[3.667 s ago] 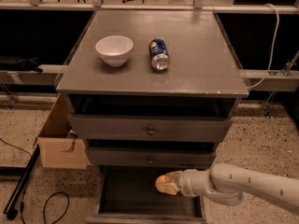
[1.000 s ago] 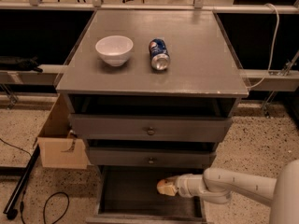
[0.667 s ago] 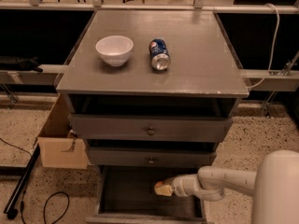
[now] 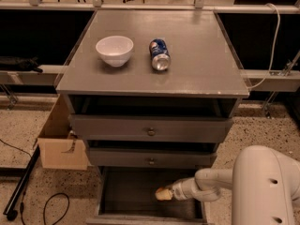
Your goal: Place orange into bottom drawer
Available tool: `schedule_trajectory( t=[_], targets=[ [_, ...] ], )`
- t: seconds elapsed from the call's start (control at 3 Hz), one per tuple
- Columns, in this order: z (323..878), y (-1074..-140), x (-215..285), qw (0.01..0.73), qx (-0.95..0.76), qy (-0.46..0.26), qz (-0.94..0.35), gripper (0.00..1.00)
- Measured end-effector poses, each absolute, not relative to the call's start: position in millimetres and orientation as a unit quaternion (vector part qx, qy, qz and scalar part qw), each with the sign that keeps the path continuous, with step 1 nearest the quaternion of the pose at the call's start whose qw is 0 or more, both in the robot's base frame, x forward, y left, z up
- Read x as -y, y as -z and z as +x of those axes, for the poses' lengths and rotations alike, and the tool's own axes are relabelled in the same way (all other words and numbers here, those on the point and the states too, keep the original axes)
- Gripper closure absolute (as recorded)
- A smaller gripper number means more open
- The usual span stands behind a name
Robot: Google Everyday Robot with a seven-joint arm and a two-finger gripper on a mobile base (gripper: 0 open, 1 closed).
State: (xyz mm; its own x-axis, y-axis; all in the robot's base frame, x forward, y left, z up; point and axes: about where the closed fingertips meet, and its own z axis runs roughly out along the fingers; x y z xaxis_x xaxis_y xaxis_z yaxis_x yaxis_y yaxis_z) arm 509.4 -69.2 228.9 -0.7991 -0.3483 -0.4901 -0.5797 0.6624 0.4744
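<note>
Gripper (image 4: 165, 193) clamped on the orange (image 4: 160, 194), low inside the open bottom drawer (image 4: 125, 191).
The fruit sits at the claw's tip, with the dark drawer floor spreading beyond it. Directly above the claw are the two upper drawers (image 4: 151, 131); higher still, the cabinet top holds a white bowl (image 4: 115, 49) and a blue soda can (image 4: 159, 54).

Lab-like test space: speckled floor (image 4: 262, 130), trailing cable (image 4: 278, 32), cardboard box (image 4: 61, 150) (tool (image 4: 164, 194) over the bottom drawer (image 4: 131, 191))
</note>
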Motion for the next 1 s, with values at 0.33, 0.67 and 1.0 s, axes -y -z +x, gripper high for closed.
schedule_trajectory(
  t=[0.33,0.67,1.0],
  targets=[
    [509,-229,69,0.182,-0.893,-0.318,-0.260,1.00],
    [520,-240,66,0.235,-0.871,-0.313,-0.298,1.00],
    [528,-250,62,0.280,-0.848,-0.309,-0.327,1.00]
  ],
)
